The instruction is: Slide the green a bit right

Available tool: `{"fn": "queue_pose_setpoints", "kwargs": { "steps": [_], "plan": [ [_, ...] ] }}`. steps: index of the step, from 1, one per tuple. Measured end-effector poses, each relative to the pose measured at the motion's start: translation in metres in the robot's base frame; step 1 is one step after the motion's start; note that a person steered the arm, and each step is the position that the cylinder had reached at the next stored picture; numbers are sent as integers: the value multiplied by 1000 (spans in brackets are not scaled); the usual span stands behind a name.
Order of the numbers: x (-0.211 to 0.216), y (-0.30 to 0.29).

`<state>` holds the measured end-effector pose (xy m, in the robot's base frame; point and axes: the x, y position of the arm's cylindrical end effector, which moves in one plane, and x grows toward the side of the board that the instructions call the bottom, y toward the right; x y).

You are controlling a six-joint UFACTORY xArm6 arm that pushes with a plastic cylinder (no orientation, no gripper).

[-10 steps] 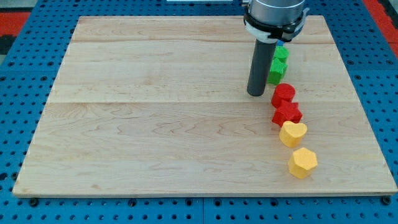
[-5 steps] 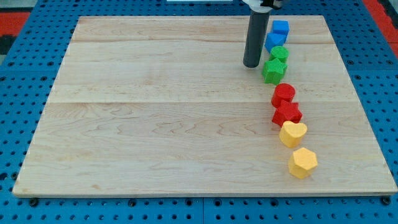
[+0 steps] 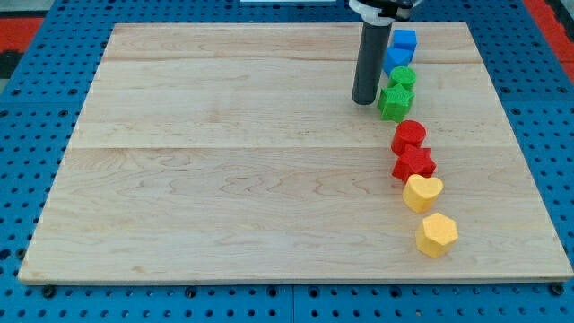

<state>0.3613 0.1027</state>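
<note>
Two green blocks stand at the view's upper right: a star-shaped one (image 3: 393,102) and a rounder one (image 3: 404,77) just above it. My tip (image 3: 363,101) rests on the board just left of the green star block, very close to it or touching. The dark rod rises straight up from there and hides part of a blue block.
Two blue blocks (image 3: 404,39) (image 3: 396,59) lie above the green ones. Below them run a red cylinder (image 3: 409,135), a red star-like block (image 3: 413,164), a yellow heart-like block (image 3: 421,192) and a yellow hexagon (image 3: 436,234). The wooden board (image 3: 224,161) sits on a blue pegboard.
My tip moved up the view from beside the red cylinder to beside the green blocks, then dropped slightly and edged right. The blocks have not visibly moved.
</note>
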Motion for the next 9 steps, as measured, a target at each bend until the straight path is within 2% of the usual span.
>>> {"fn": "queue_pose_setpoints", "kwargs": {
  "steps": [7,9],
  "plan": [
    [5,40],
    [-3,-51]
  ]
}}
